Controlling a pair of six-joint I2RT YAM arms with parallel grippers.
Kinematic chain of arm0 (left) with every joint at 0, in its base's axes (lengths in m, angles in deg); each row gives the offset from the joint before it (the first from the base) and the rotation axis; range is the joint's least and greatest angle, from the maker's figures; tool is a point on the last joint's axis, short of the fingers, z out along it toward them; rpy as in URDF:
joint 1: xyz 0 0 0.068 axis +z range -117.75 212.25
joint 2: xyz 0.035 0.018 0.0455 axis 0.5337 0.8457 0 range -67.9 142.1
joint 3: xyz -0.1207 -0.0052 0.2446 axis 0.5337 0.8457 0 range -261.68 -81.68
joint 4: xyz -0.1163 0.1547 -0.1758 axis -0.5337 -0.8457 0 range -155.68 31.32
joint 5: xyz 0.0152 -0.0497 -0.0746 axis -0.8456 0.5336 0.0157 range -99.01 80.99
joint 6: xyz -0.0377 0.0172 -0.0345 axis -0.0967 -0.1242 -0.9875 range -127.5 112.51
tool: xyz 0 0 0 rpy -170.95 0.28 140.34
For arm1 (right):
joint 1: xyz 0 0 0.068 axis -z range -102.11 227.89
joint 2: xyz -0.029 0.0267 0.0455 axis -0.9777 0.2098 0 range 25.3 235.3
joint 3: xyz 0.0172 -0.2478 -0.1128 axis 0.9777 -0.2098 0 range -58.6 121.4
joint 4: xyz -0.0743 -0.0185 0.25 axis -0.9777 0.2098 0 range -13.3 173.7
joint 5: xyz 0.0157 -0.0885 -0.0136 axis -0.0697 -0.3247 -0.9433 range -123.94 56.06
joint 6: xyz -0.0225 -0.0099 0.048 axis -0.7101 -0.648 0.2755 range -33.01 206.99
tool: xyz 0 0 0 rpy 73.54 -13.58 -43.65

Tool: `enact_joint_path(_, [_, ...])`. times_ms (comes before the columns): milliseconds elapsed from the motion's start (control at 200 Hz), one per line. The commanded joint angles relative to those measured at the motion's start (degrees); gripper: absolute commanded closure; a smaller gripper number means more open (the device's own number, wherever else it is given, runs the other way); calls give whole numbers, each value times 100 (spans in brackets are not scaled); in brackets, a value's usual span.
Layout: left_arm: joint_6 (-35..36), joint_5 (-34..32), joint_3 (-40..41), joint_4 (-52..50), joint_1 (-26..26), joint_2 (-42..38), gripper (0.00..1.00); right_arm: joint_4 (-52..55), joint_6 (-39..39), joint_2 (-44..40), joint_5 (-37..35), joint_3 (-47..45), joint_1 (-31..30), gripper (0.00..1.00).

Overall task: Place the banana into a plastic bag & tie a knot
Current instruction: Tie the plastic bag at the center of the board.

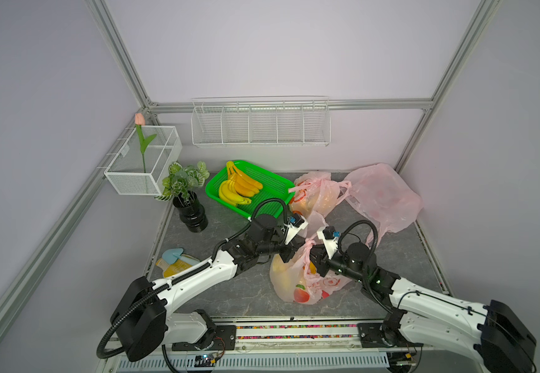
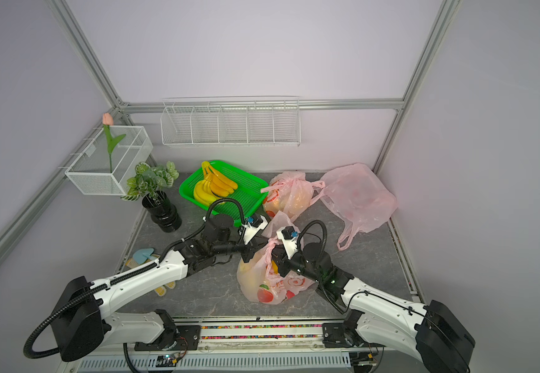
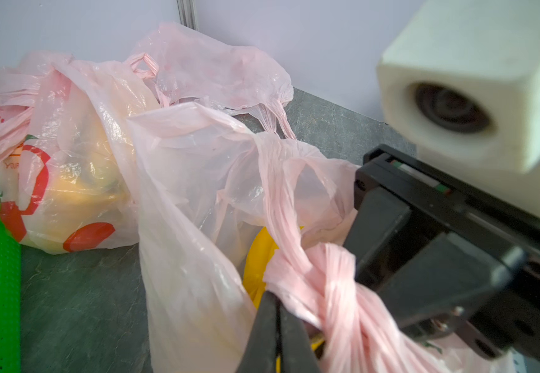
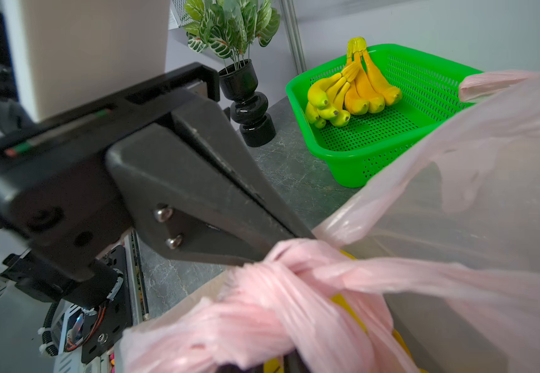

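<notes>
A pink plastic bag (image 1: 294, 284) at the front of the grey marbled table (image 1: 223, 290) holds the banana (image 3: 257, 258), mostly hidden, its direction unclear. The bag's twisted handles (image 3: 326, 290) rise between the closed left gripper (image 3: 276, 326) and the right gripper (image 1: 316, 260), whose opening is unclear. Behind, a green basket (image 1: 212, 190) holds banana bunches (image 1: 239, 190). The walls are pale.

Near bag (image 1: 289, 281): translucent pale pink, printed with red and green fruit motifs, and yellow shows through its film. Bananas (image 1: 238, 190): yellow, some shading to orange, others tinged green. Basket (image 1: 272, 193): bright green, perforated in a regular dot grid. Tabletop (image 1: 230, 300): dark grey with pale marble veining. Vase (image 1: 193, 214): glossy black. Leaves (image 1: 184, 177): green, veined white. Wire rack (image 1: 260, 129): white.
</notes>
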Motion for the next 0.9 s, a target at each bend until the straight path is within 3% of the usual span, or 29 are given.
enact_joint_path(0, [61,-45,-62,113,15,-19,100,-66,-84,-280,-75,60,-53,77])
enact_joint_path(450, [-42,-435,113,346,9,-186,100,1380,-183,-1386,-862,-178,-53,55])
enact_joint_path(665, [-61,-491,132,346,15,-200,100,1897,-17,-1817,-605,-43,-166,34])
enact_joint_path(895, [-62,-508,143,338,14,-200,100,1910,114,-1871,-617,129,-566,29])
